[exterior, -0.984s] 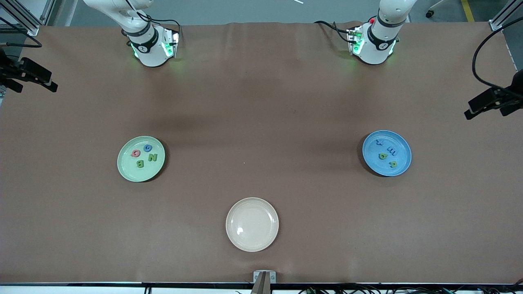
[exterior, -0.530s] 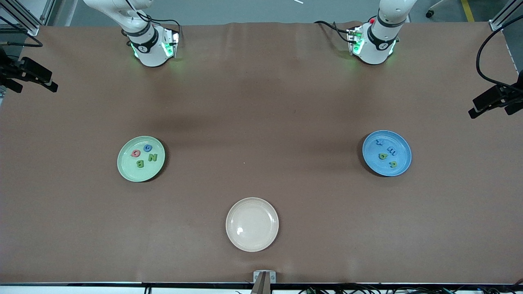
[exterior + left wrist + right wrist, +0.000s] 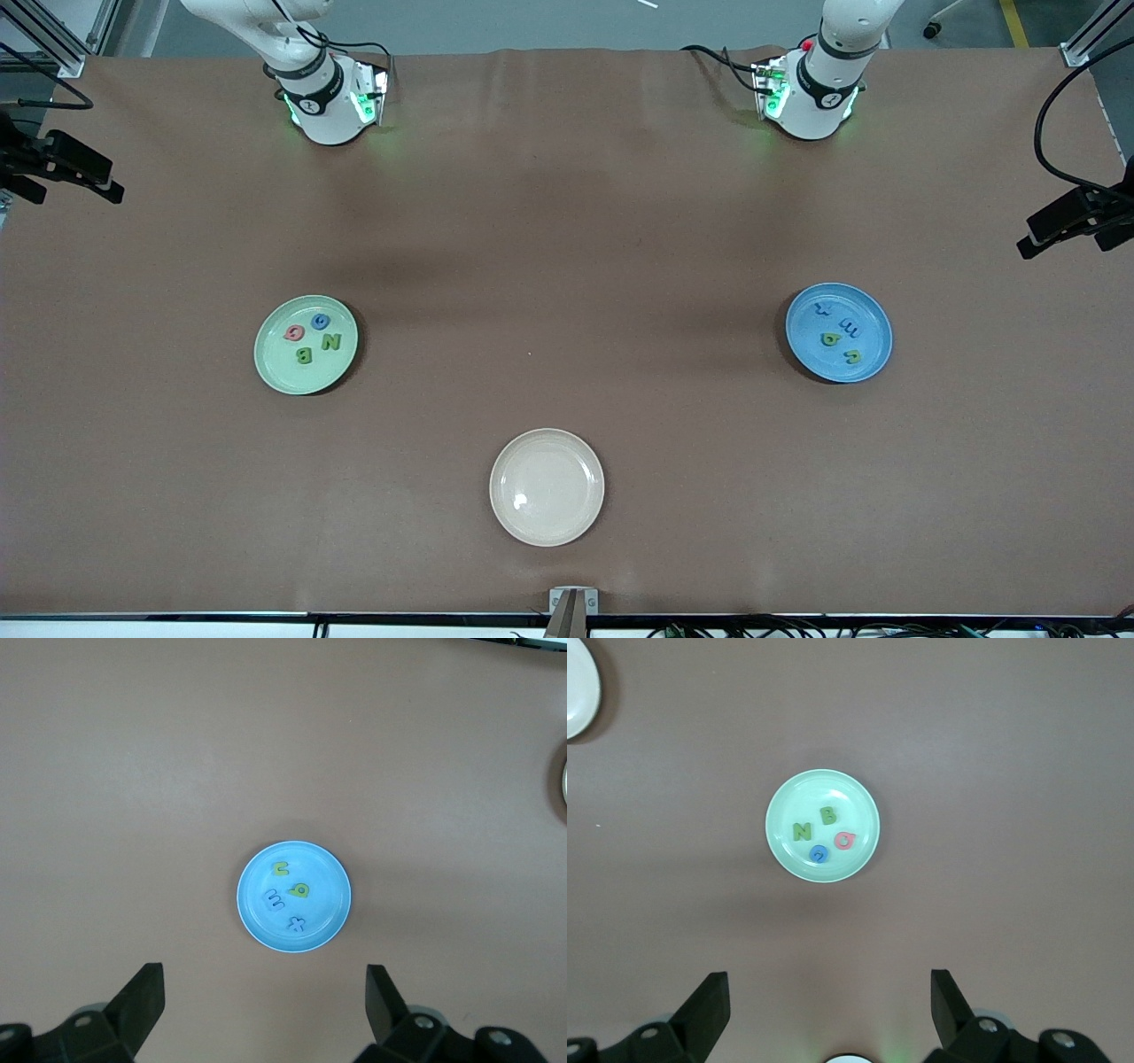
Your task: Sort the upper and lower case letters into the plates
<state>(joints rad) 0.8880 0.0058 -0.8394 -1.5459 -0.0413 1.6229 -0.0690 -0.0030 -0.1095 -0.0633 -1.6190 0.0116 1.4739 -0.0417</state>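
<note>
Nothing moved on table; left gripper (image 3: 261, 1005) fingers wide above blue plate (image 3: 873, 306), right gripper (image 3: 828, 1005) wide above green plate (image 3: 270, 359).

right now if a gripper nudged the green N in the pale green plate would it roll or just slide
Probably slide: the green N lies flat in the pale green plate, with no round edge to roll on. It looks small and thin, so likely light. The raised rim would probably stop it, and it could bump the green B beside it.
</note>
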